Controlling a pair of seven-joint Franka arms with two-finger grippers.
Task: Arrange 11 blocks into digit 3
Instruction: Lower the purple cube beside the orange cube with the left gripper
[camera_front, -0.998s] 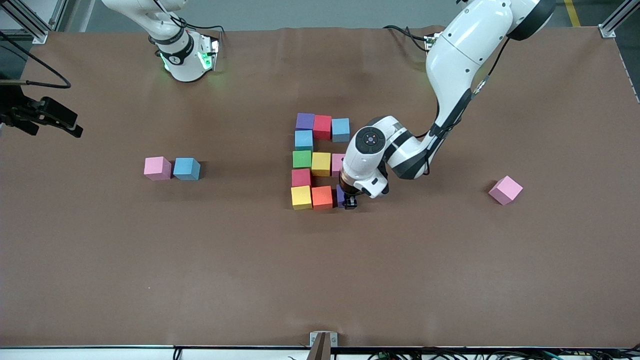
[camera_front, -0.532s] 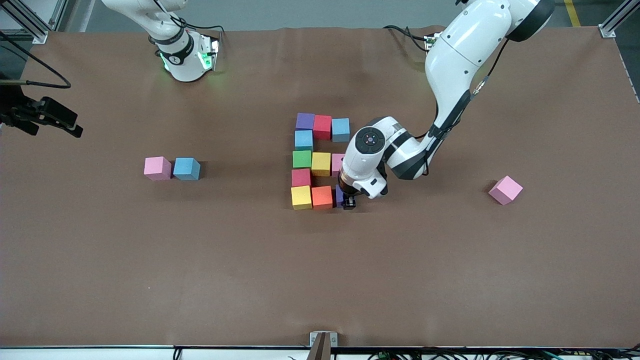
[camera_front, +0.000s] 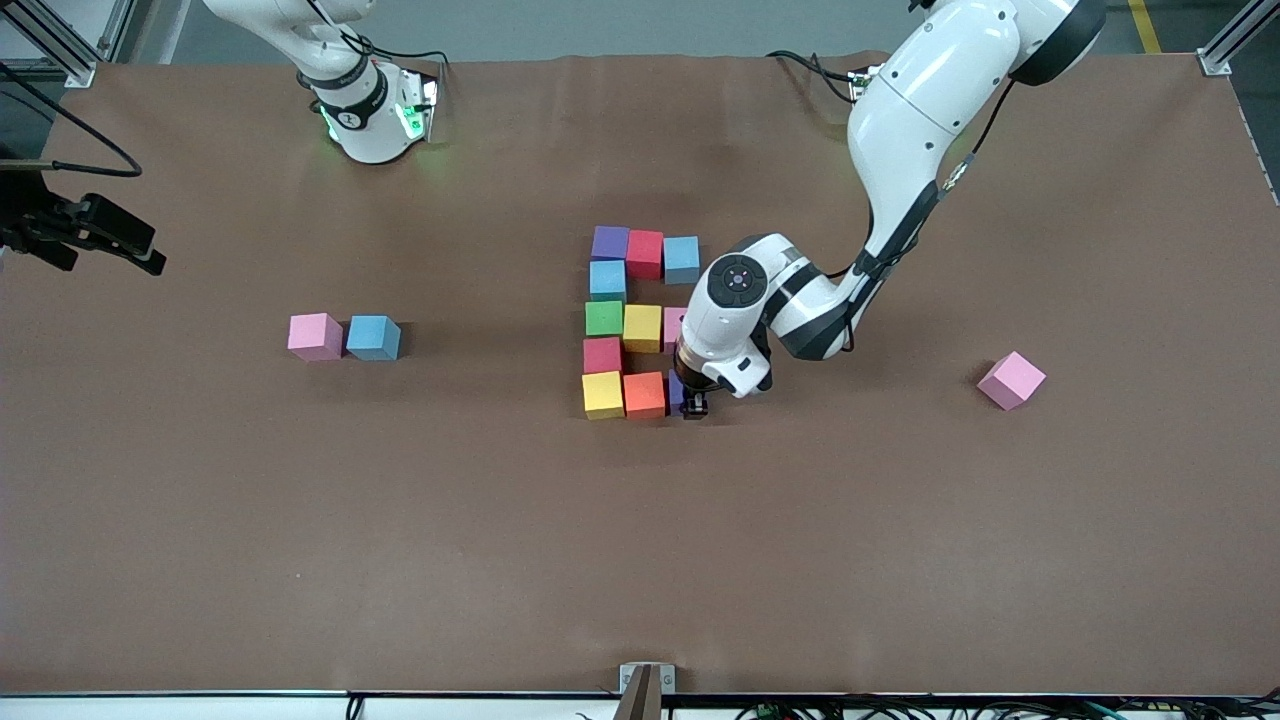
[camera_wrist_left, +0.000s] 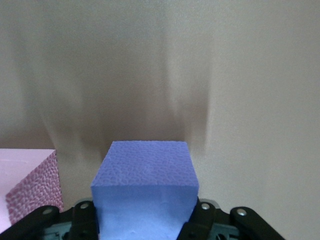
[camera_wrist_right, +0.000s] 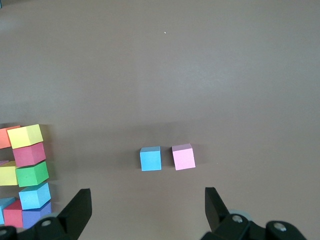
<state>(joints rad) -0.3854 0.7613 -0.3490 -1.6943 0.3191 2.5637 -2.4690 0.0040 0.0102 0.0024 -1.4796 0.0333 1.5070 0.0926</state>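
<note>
The left gripper (camera_front: 696, 404) is standing low at the end of the bottom bar of the digit 3 (camera_front: 640, 320), and its fingers (camera_wrist_left: 202, 220) are pressing on two sides of a purple cube (camera_wrist_left: 145, 192). This purple cube is sitting beside the orange cube (camera_front: 644, 394), at the side toward the left arm's end of the table; the wrist is covering most of it in the front view.

The figure is lying in the middle of the table (camera_front: 640, 560). The bar nearest to the front camera is showing a yellow cube (camera_front: 602, 394), the orange cube and the held purple one. A red cube (camera_front: 602, 354) is joining it to the middle bar, where a green cube (camera_front: 604, 318), a second yellow cube (camera_front: 642, 327) and a pink cube (camera_front: 674, 326) are lying. A blue cube (camera_front: 607, 279) is joining this to the farthest bar of another purple cube (camera_front: 609, 242), a second red cube (camera_front: 645, 253) and a second blue cube (camera_front: 682, 259).

The right gripper (camera_wrist_right: 145, 210) is waiting high over the right arm's end of the table, with its fingers spread wide and nothing between them. Under it, a spare pink cube (camera_front: 314, 335) and a spare blue cube (camera_front: 373, 337) are lying just beside each other. One more tilted pink cube (camera_front: 1011, 379) is lying alone toward the left arm's end.
</note>
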